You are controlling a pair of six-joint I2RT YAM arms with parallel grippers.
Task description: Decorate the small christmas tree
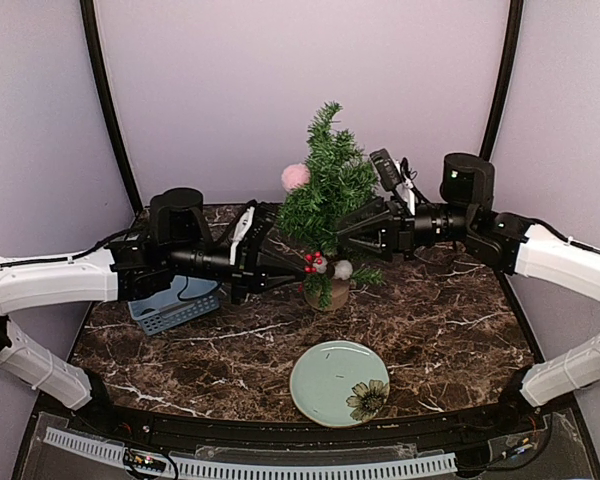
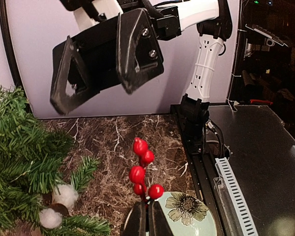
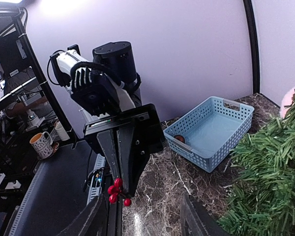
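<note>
The small christmas tree [image 1: 327, 195] stands on its wooden stump [image 1: 329, 294] at mid table, with a pink pompom [image 1: 296, 177] and white pompoms [image 1: 342, 268] on it. At its lower left side my left gripper [image 1: 298, 268] is shut on the stem of a red berry sprig [image 1: 311, 263]. In the left wrist view the berries [image 2: 140, 167] stick up from the closed fingertips of that gripper [image 2: 148, 205], with green branches [image 2: 24, 157] to the left. My right gripper [image 1: 342, 236] hovers open and holds nothing at the tree's right side, facing the left gripper [image 3: 125, 162].
A pale green plate [image 1: 325, 378] with a flower print lies near the front edge, below the tree. A blue basket [image 1: 175, 308] sits at the left under the left arm, with a small brown thing [image 3: 180, 139] in it. Purple walls close the back.
</note>
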